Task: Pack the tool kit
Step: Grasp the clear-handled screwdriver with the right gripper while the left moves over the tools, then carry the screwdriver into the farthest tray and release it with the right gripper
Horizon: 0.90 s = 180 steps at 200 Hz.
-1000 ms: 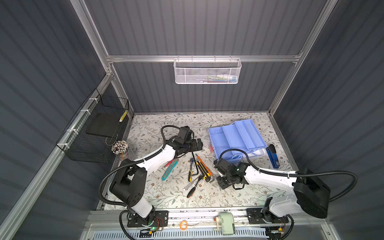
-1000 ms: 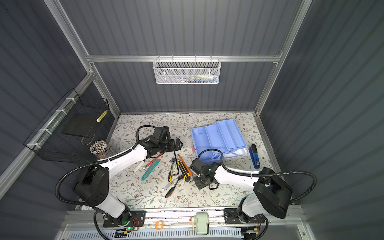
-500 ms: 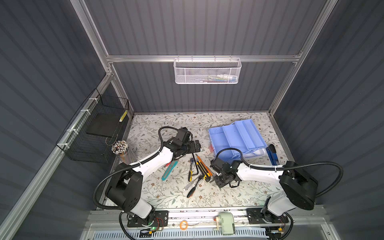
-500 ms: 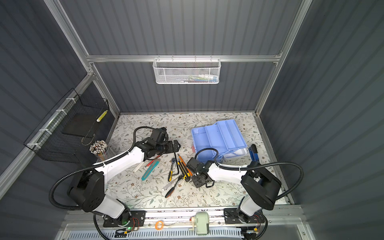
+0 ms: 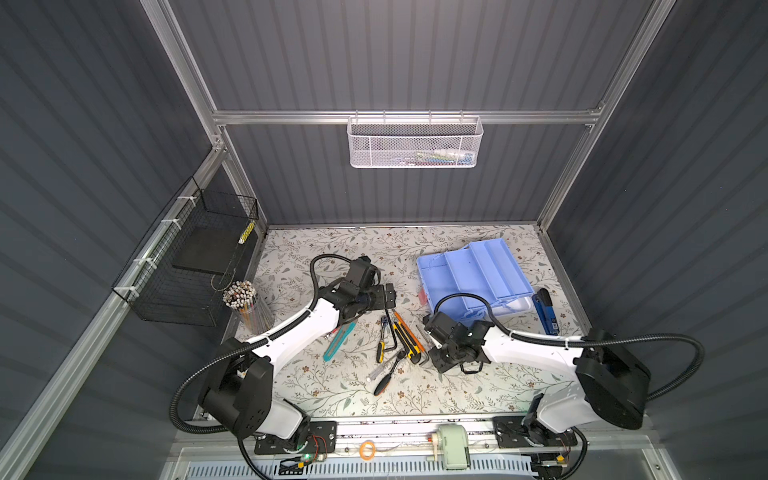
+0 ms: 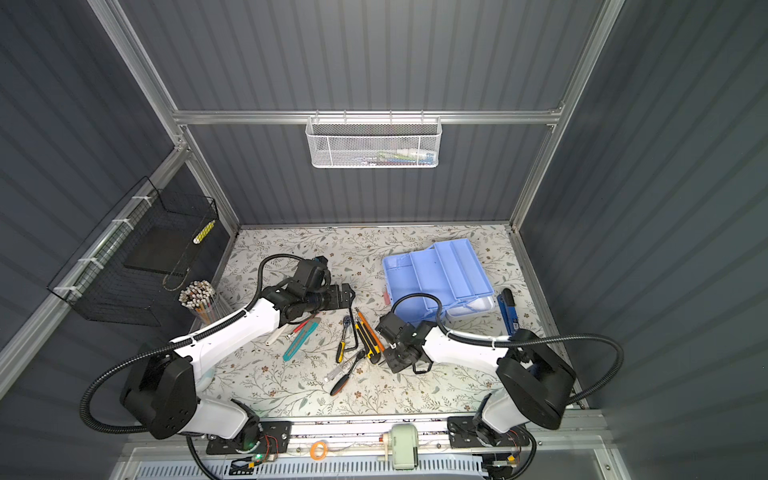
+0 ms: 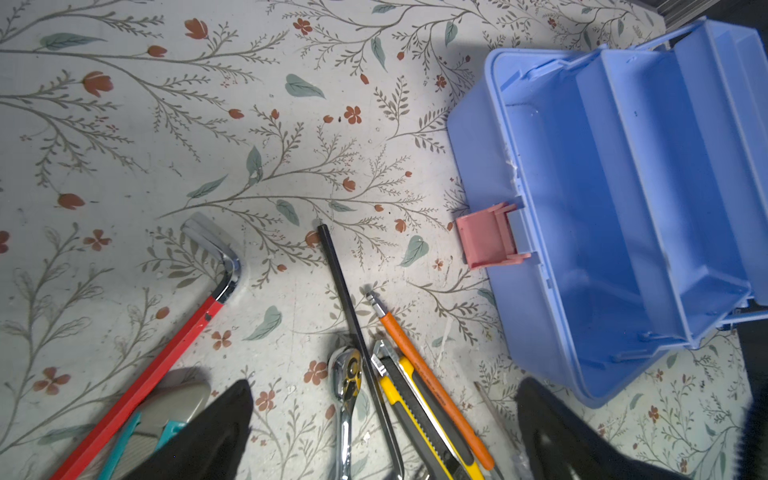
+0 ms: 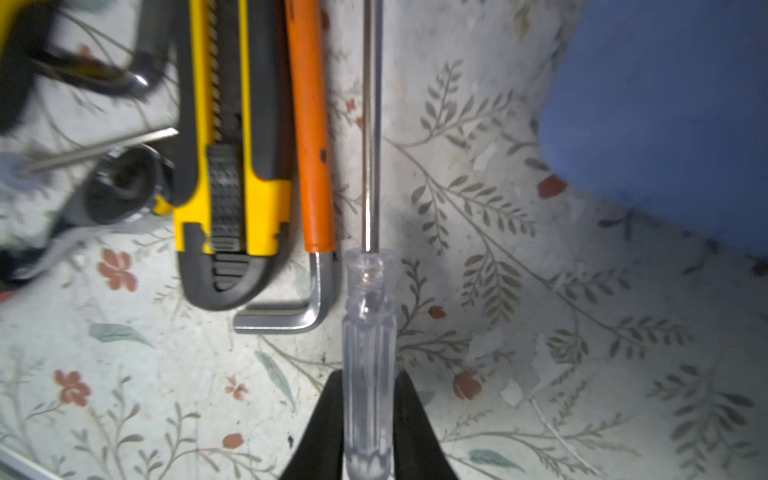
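The tool kit lies open at the back right, light blue with a pink latch. Loose tools lie mid-table. In the left wrist view I see a ratchet, a yellow utility knife, a black hex key and a red-sleeved hex key. My left gripper hovers open above them, holding nothing. My right gripper is shut on the clear handle of a screwdriver. That screwdriver lies on the table beside an orange-sleeved hex key.
A white mesh basket hangs on the back wall. A black wire basket hangs on the left wall, with a cup of pencils below it. A blue tool lies right of the kit. A teal knife lies at the left.
My right gripper stayed at the tool pile and closed on the clear screwdriver handle. The left arm shifted slightly with its gripper still open.
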Each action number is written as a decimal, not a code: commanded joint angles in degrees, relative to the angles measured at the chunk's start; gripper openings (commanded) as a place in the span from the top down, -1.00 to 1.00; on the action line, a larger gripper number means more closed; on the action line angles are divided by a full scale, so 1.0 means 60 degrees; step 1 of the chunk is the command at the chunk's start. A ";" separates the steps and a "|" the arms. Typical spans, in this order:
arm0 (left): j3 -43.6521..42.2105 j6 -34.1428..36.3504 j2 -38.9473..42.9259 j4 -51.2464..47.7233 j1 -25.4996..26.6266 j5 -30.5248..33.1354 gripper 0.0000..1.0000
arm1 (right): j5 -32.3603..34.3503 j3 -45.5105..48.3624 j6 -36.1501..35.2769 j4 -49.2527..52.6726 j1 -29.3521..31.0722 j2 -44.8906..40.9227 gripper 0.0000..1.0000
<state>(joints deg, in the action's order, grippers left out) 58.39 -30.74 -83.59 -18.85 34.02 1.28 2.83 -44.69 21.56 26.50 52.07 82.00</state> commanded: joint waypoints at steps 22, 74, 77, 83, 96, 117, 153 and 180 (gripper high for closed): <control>-0.0325 0.0897 0.0489 -0.0819 -0.0030 0.0300 -1.00 | 0.0040 -0.0519 -0.0540 0.0220 -0.0836 -0.1389 0.74; -0.0484 0.1124 0.0796 -0.1152 0.0665 0.1285 -0.99 | -0.0091 -0.1765 -0.2179 0.0687 -0.3403 -0.1941 0.73; -0.0470 0.1143 0.0782 -0.1194 0.0761 0.1399 -1.00 | -0.0113 -0.1832 -0.2255 0.0712 -0.3515 -0.1946 0.73; -0.0414 0.1178 0.0732 -0.1248 0.0964 0.1618 -0.99 | -0.0183 -0.2002 -0.2457 0.0743 -0.3861 -0.1929 0.73; -0.0343 0.1245 0.0600 -0.1392 0.1306 0.1981 -1.00 | -0.0255 -0.2403 -0.2919 0.0874 -0.4633 -0.1801 0.73; -0.0371 0.1375 0.0518 -0.1533 0.1554 0.2091 -1.00 | -0.0434 -0.2907 -0.3506 0.1021 -0.5685 -0.1435 0.73; -0.0508 0.1855 0.0680 -0.1808 0.1821 0.2269 -0.99 | -0.0452 -0.3349 -0.4470 0.1111 -0.7278 -0.0815 0.72; -0.0591 0.2269 0.0843 -0.1972 0.1903 0.2109 -0.99 | -0.0672 -0.3590 -0.5057 0.1109 -0.8016 -0.0450 0.69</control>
<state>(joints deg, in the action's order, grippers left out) 55.53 -20.84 -80.09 -27.92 44.99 13.52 0.34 -63.99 -3.14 31.44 6.79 77.80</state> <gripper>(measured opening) 0.997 0.184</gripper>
